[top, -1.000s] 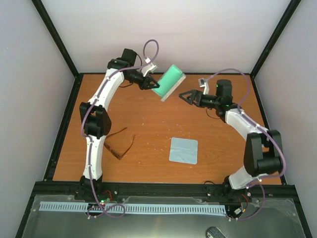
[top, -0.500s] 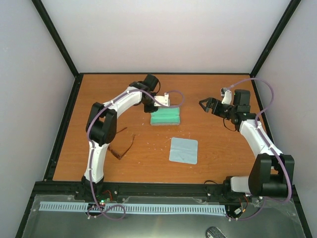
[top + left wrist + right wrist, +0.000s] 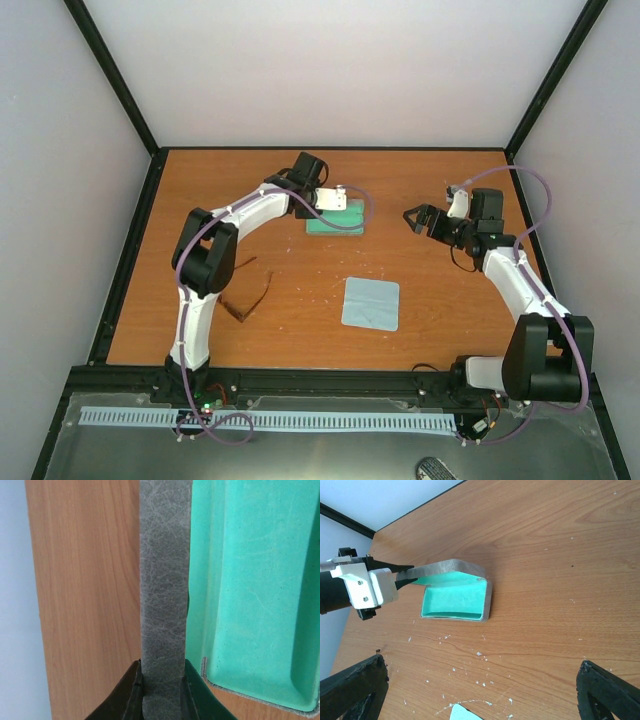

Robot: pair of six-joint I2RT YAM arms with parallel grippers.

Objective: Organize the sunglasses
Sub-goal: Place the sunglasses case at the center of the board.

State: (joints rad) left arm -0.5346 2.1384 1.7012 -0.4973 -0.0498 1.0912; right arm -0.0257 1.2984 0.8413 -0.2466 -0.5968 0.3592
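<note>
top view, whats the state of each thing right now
case, open, empty inside
left fingers, shut on the case
right fingers, open, holding nothing
sunglasses, unfolded, lying apart from the case
cloth, spread flat

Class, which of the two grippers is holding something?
The left gripper: it pinches the grey lid of the open case, while the right gripper hangs open and empty.

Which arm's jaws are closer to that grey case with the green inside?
Left. The left gripper is pinching the raised lid of the case, so it touches it. The right gripper hangs open off to the right, well apart from it.
</note>
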